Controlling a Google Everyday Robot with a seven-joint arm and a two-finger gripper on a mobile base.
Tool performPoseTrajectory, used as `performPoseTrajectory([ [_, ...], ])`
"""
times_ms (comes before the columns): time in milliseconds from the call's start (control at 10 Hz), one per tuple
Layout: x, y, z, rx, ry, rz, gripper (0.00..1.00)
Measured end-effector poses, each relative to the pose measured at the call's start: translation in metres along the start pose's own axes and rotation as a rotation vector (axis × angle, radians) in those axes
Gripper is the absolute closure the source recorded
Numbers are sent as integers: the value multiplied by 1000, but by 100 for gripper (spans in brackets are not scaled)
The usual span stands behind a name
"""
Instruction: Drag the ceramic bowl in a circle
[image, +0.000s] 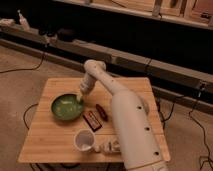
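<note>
Now fingers pinch rim of glossy round green ceramic bowl.

A white cup stands near the table's front edge, a pale packet beside it. A dark packet and small bar lie mid-table.

A: What's the arm like?
B: Cream-white, smooth shells — a fat tube low down, slimmer past the rounded joint.
A: Any marks?
B: Small dark dots in a row along the thick part.
A: The gripper?
B: Pale too — at the ceramic bowl, on the rim nearest the arm.
</note>
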Motion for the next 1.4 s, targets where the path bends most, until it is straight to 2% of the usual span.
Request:
performPoseTrajectory([
  [100,-8,25,-24,-33,32,51,100],
  [300,-15,56,-57,-92,65,103,100],
  [500,-6,61,-68,-119,68,110,100],
  [600,6,58,-65,-122,67,98,100],
  [900,50,34,-51,-119,70,46,100],
  [1200,84,-15,-36,-56,80,-63,100],
  [1400,92,-60,-11,0,46,-161,100],
])
